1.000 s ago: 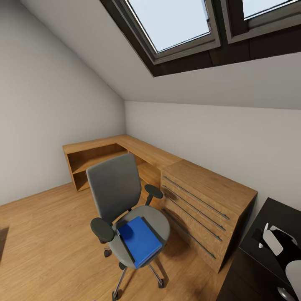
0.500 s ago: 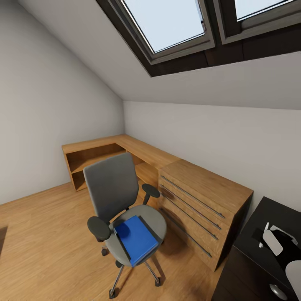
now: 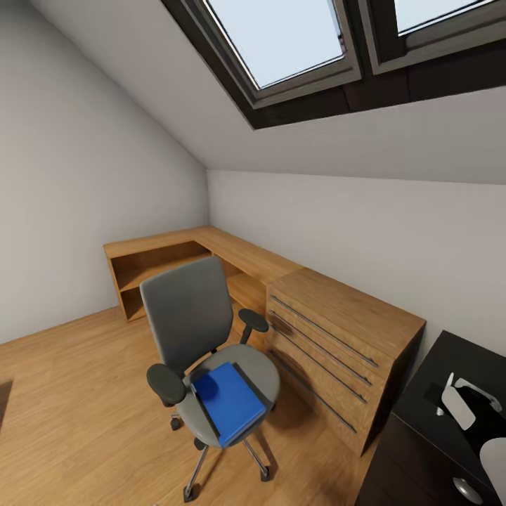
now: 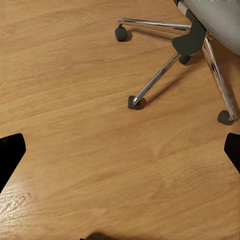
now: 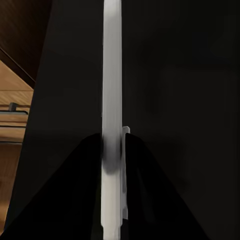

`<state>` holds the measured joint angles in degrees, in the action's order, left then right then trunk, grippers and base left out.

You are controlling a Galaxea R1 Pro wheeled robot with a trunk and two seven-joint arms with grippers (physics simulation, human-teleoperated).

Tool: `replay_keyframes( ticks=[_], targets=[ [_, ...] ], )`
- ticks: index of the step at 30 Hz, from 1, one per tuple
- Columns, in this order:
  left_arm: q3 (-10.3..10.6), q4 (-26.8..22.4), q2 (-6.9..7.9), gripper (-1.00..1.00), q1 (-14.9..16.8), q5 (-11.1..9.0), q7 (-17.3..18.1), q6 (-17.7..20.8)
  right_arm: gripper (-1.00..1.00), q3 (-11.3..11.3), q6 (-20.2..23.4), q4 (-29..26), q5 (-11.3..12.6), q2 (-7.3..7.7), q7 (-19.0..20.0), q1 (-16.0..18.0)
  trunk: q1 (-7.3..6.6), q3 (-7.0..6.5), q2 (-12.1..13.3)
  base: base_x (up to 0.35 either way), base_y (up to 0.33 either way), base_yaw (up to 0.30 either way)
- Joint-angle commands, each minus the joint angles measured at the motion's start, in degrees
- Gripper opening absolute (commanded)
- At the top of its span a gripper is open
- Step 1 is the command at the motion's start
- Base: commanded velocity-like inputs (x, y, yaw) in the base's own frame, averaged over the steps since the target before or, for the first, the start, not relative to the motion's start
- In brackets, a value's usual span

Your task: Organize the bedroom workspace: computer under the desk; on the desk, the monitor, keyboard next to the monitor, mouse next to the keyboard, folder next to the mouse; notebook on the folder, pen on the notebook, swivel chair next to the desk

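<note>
1. Head view: puts the swivel chair (image 3: pixel 188 316) on the wooden floor just beside the wooden corner desk (image 3: pixel 239 249) and its drawer unit (image 3: pixel 337 316). Has the blue folder (image 3: pixel 228 402) lying flat on the seat, so the folder move is not yet done, and the notebook-and-pen stack that goes on top of it cannot be done either. Catches white shapes (image 3: pixel 458 409) over a black cabinet (image 3: pixel 422 450) at the lower right, too cropped to identify. Reads as an early stage, with most of the task left
2. Left wrist view: looks down on bare floor (image 4: pixel 75 100) near the chair base (image 4: pixel 165 70) and its castors. Shows the left gripper (image 4: pixel 120 150) spread wide, its dark fingertips far apart with nothing between them
3. Right wrist view: shows the right gripper (image 5: pixel 113 145) apparently clamped on something thin and white, one dark finger (image 5: pixel 85 170) on each side, against a black surface. Cannot tell which task item it is
4. Against the earlier frames: matches the view of half a second ago almost exactly, chair and folder in the same place. Differs from a second ago only by a shift of the whole picture, so a camera move and not a move of the things
</note>
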<state>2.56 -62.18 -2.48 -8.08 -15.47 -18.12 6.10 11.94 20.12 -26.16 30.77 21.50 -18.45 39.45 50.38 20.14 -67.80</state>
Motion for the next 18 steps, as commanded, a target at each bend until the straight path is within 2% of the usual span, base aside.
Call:
replay_keyframes(
  ticks=[1, 2, 18],
  targets=[
    [0.05, -0.2, 0.04, 1.0, -0.01, -0.41, -0.36, 0.24, -1.0, 0.06, 0.15, -0.12, 0.3, -0.02, -0.39, 0.01, 0.01, 0.06, -0.04, 0.0, 0.0, 0.0],
    [0.02, -0.24, 0.05, 1.0, -0.01, -0.42, -0.35, 0.24, 1.0, 0.07, 0.14, -0.12, 0.18, -0.03, -0.51, 0.01, 0.01, 0.06, -0.04, 0.0, 0.0, 0.0],
    [-0.83, -0.31, 0.11, 1.0, -0.01, -0.49, -0.57, 0.29, 1.0, 0.1, 0.1, -0.21, -0.27, -0.03, -1.24, 0.01, 0.01, 0.06, -0.04, 0.0, 0.0, 0.0]
  ],
)
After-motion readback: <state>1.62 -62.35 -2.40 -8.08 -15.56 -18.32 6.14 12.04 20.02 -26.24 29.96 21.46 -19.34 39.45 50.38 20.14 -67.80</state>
